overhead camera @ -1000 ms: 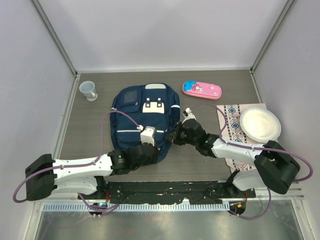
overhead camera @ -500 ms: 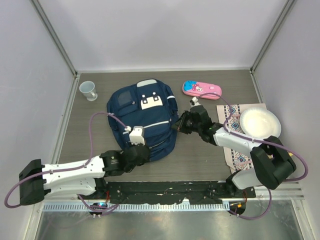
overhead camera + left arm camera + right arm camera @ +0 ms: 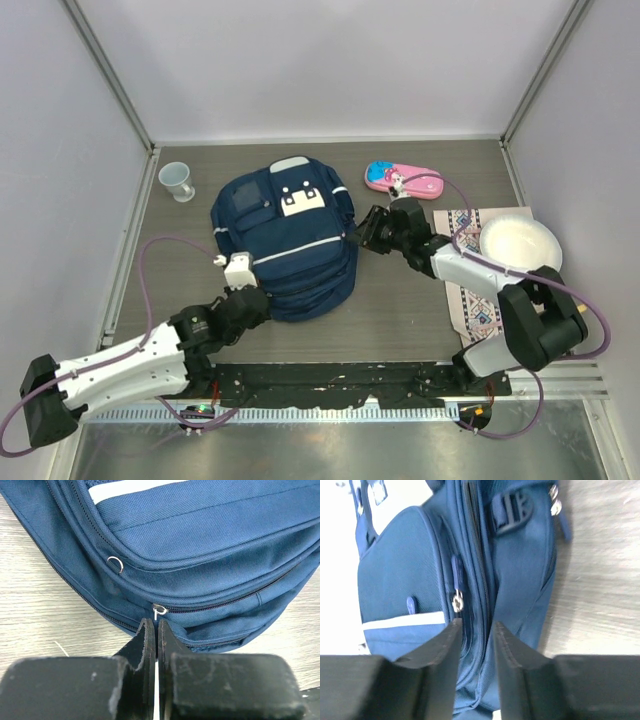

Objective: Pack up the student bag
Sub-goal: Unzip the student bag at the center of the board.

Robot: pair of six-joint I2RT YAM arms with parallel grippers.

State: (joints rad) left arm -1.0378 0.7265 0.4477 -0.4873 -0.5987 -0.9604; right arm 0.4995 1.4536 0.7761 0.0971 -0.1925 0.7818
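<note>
Bag (image 3: 285,235) judged zipped, nothing packed | case (image 3: 403,180) left outside | left gripper (image 3: 156,627) pressed closed on the bag's zip pull | right gripper (image 3: 476,627) held narrowly apart

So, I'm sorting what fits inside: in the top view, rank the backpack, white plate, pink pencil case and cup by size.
Backpack, white plate, pink pencil case, cup. Plate and case look equally long, but the plate covers more.

Student bag (image 3: 285,235): matt navy woven cloth, coarse weave visible; zip pull (image 3: 159,611) shiny metal. Bench (image 3: 400,310): matt grey wood-grain surface. Pencil case (image 3: 404,179): glossy pink plastic.
</note>
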